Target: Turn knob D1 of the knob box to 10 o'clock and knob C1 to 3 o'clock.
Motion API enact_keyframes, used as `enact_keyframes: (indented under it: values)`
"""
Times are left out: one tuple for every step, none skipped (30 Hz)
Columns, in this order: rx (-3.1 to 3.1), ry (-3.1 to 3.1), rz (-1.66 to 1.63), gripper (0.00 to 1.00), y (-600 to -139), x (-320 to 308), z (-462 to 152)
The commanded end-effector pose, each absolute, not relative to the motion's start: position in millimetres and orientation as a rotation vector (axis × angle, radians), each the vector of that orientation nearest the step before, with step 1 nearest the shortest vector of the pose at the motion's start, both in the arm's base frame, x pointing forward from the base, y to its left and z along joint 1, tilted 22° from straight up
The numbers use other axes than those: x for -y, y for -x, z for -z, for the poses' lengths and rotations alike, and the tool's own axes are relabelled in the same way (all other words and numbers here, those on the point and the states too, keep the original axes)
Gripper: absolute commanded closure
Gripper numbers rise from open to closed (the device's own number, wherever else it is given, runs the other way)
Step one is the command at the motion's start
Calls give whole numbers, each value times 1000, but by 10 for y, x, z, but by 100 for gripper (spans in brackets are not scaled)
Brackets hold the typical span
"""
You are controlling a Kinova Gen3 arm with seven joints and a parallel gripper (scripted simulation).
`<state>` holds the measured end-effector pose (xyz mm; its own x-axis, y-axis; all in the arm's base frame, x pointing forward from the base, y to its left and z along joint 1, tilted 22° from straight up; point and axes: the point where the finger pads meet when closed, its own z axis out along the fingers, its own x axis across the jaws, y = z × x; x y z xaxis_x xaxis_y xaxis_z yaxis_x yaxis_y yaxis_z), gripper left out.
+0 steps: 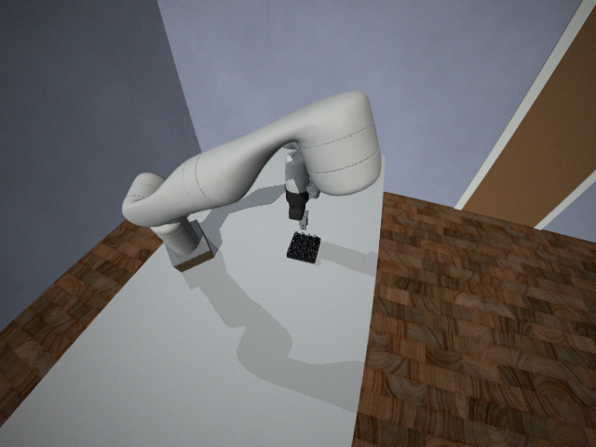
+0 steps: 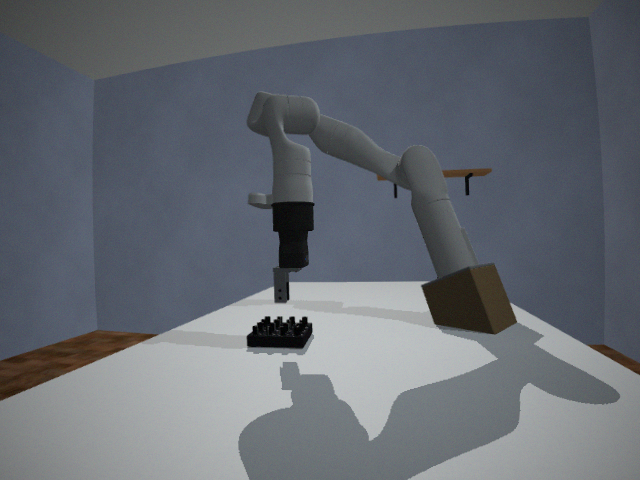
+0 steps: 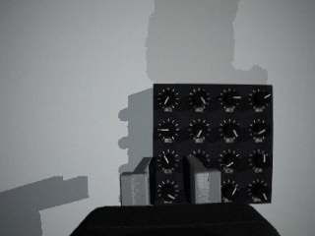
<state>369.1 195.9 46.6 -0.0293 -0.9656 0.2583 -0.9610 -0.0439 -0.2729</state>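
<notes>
The black knob box [image 1: 302, 260] [image 2: 273, 341] [image 3: 215, 88] stands on the table. In the wrist view its names are upright, row A at the top. Knob C1 [image 3: 167, 160] has its line up and left, about 11 o'clock. Knob D1 [image 3: 168, 191] has its line down and right, about 4 o'clock. My gripper [image 1: 304, 227] [image 2: 281, 301] [image 3: 169, 173] points down, partly open and empty, above the box and clear of the knobs. In the wrist view its fingers appear either side of column 1. The right finger hides D2 and part of C2.
The other knobs stand close together in the same grid, with A1 [image 3: 168, 99] and B1 [image 3: 167, 130] in line behind C1. The arm's base block [image 1: 195, 260] [image 2: 467, 299] stands on the table away from the box. Arm shadows lie across the table.
</notes>
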Motion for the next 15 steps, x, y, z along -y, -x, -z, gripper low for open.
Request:
enact_keyframes:
  values:
    - [-2163, 2181, 598, 54, -3692, -1959, -454]
    - [-2163, 2181, 598, 54, -3694, -1957, -447]
    - [-2163, 2181, 598, 54, -3697, -1955, -439]
    - [-2163, 2181, 598, 54, -3699, -1953, -431]
    - [-2163, 2181, 598, 54, -3702, -1951, -423]
    - [-2163, 2181, 598, 54, -3705, -1948, -413]
    - [-2163, 2181, 598, 54, -3708, -1946, -404]
    - [-2163, 2181, 598, 54, -3708, -1946, -404]
    - [-2163, 2181, 598, 54, -3708, -1946, -404]
    - [-2163, 2181, 598, 54, -3712, -1943, -393]
    - [-2163, 2181, 598, 54, -3715, -1940, -382]
    - [-2163, 2181, 598, 54, -3719, -1938, -371]
    - [-2163, 2181, 598, 54, -3722, -1935, -360]
    - [-2163, 2181, 598, 54, -3726, -1931, -348]
    - [-2163, 2181, 598, 54, -3730, -1928, -336]
